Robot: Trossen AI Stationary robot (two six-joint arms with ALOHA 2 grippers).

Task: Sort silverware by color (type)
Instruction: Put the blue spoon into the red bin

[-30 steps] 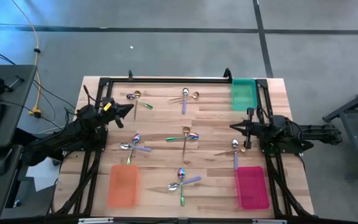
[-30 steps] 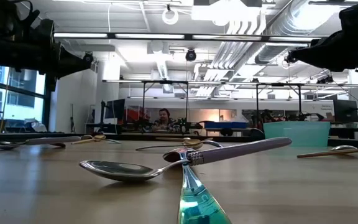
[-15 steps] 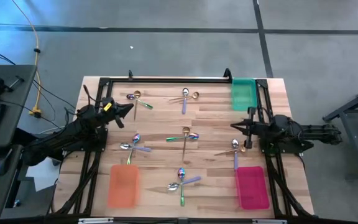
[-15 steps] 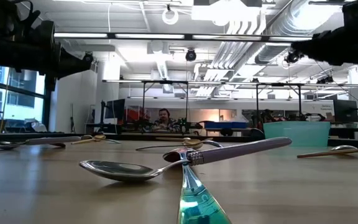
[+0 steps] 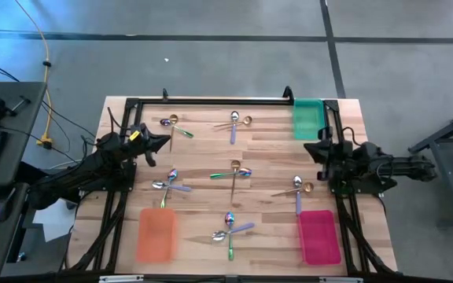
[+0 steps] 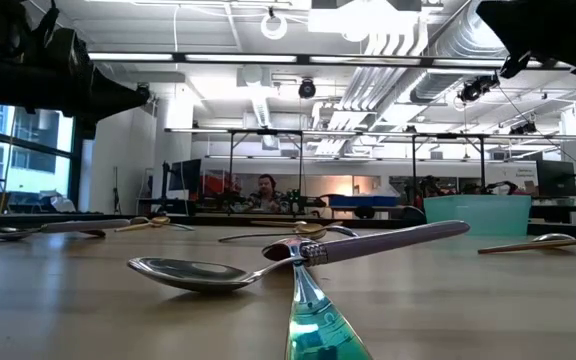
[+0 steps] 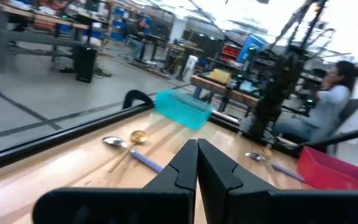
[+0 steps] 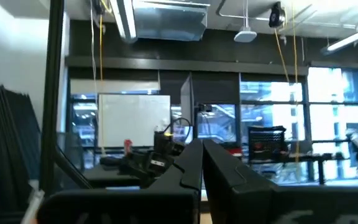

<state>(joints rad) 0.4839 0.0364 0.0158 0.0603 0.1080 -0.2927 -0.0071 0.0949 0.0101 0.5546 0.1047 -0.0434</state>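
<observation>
The silverware lies in small crossed heaps on the wooden table (image 5: 203,149): silver, gold and iridescent spoons at the far left (image 5: 173,124), far middle (image 5: 236,121), centre (image 5: 234,171), left (image 5: 167,182), right (image 5: 298,187) and near middle (image 5: 230,228). My left gripper (image 5: 166,138) hovers shut at the table's left side, pointing level toward the centre, its fingers (image 7: 197,149) closed on nothing. My right gripper (image 5: 308,148) is shut above the right side, tipped upward; its wrist view shows the closed fingers (image 8: 201,149) against the room, not the table.
An orange tray (image 5: 156,234) lies at the near left, a pink tray (image 5: 318,236) at the near right, and a green tray (image 5: 307,118) at the far right. A black frame (image 5: 211,101) borders the table. A person (image 7: 340,81) sits beyond the table.
My right gripper has risen a little and tipped its fingers upward while rolling, staying shut; in the low view it has climbed toward the top of the picture. The spoons have not moved.
</observation>
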